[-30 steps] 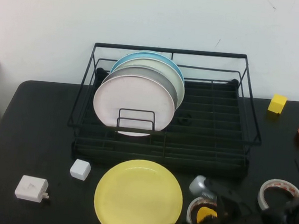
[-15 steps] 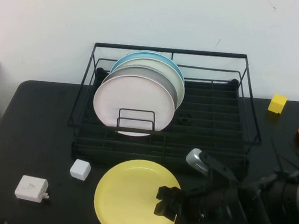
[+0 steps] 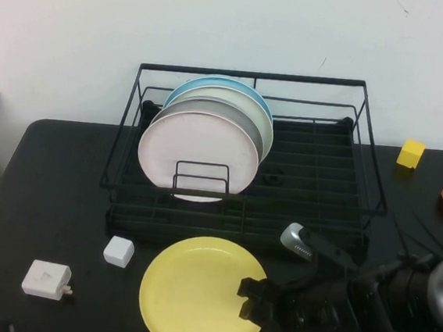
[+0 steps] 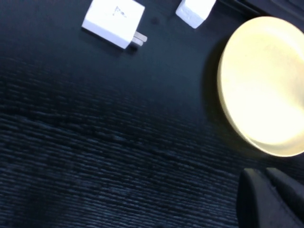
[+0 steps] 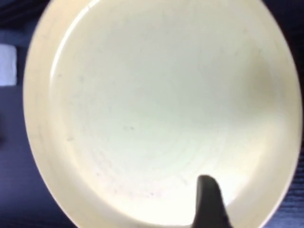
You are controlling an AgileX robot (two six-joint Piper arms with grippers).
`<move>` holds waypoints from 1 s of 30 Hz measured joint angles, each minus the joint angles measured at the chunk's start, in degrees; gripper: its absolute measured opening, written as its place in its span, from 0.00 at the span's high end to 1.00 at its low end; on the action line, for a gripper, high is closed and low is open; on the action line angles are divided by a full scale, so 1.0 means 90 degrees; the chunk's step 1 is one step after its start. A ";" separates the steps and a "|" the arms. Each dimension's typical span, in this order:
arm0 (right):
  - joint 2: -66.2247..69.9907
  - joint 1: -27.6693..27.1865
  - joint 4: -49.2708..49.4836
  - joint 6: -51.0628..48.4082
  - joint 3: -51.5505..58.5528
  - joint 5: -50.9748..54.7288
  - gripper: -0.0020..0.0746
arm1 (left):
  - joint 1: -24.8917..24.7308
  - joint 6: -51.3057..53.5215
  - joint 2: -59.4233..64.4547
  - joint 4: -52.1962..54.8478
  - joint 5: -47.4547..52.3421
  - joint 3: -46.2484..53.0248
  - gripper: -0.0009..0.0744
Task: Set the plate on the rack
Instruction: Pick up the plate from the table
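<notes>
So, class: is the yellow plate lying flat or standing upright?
Flat: the yellow plate lies on the table before the rack, right gripper over its rim.

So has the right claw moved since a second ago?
Yes. The right claw has moved forward and now sits over the yellow plate's right rim, nearer the rack.

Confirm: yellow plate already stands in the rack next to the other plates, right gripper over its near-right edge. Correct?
Not quite. The yellow plate lies flat on the table in front of the rack, not in it; the high view shows this. The right gripper is indeed over its near-right edge. The left gripper is high over the near-left of the table.
</notes>
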 joint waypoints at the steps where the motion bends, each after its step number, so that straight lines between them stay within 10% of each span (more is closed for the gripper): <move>1: 0.0048 0.0000 0.0000 0.0000 -0.0024 0.0065 0.43 | 0.0000 0.0000 0.0000 -0.0025 -0.0012 0.0003 0.99; 20: 0.0669 0.0000 0.0000 -0.0271 -0.0340 0.0356 0.53 | 0.0000 0.0000 0.0000 -0.0066 -0.0039 0.0012 0.99; 30: 0.0825 0.0000 0.0013 -0.1323 -0.0490 0.0296 0.79 | 0.0000 0.0000 0.0000 -0.0078 -0.0039 0.0012 0.99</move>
